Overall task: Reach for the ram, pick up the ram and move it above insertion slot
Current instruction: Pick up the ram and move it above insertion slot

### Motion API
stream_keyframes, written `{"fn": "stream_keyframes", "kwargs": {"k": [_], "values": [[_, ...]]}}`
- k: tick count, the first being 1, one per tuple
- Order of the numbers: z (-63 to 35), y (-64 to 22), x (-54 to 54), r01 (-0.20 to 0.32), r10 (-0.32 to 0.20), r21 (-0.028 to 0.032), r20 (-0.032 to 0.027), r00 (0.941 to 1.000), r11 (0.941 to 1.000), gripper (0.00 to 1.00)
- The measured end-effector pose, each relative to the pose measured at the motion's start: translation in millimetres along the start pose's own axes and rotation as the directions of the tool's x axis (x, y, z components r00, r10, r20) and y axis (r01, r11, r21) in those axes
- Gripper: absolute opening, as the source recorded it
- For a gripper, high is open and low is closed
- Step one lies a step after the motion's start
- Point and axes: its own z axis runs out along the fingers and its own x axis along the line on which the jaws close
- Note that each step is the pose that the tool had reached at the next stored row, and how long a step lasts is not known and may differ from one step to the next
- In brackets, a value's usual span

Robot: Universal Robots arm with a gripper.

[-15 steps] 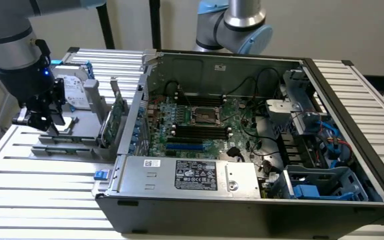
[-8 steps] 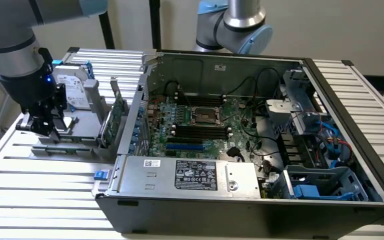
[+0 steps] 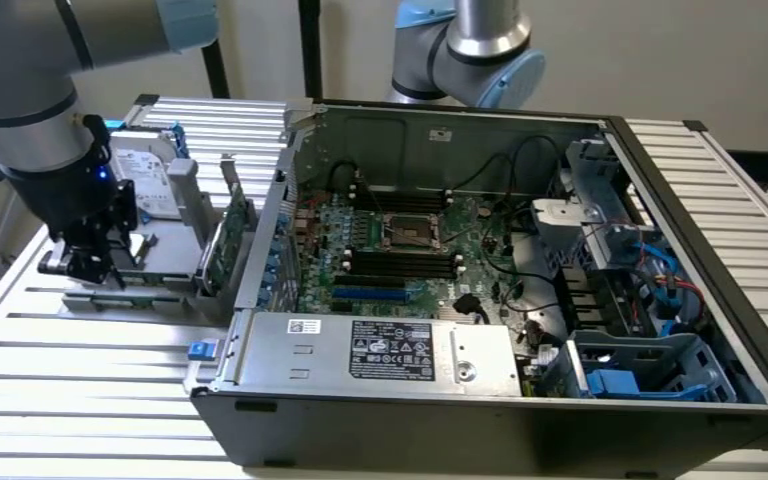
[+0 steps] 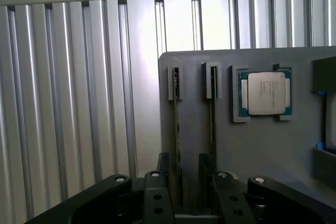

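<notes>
Two ram sticks (image 4: pixel 177 145) stand edge-on in gray holder (image 4: pixel 252 150); gripper (image 4: pixel 191 203) hangs just over them, jaws part open, nothing held.

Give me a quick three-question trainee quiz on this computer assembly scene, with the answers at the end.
1. True or false: the gripper is shut on a ram stick.
2. Multiple choice: what sits in the grey holder beside the two edge-on sticks? A) a processor chip B) a fan C) a screwdriver
3. Fill in: the open computer case lies on the exterior view's ____ of the arm.

Key:
1. False. The jaws stand open with nothing between them.
2. A, the processor chip.
3. Right.
</notes>
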Motion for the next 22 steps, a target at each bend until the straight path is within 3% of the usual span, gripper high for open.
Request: {"fn": "stream_keyframes", "kwargs": {"k": [22], "values": [[37.8, -1.4, 3.3, 0.000, 0.000, 0.0004, 0.0006, 1.0000, 1.0000, 0.36]]}}
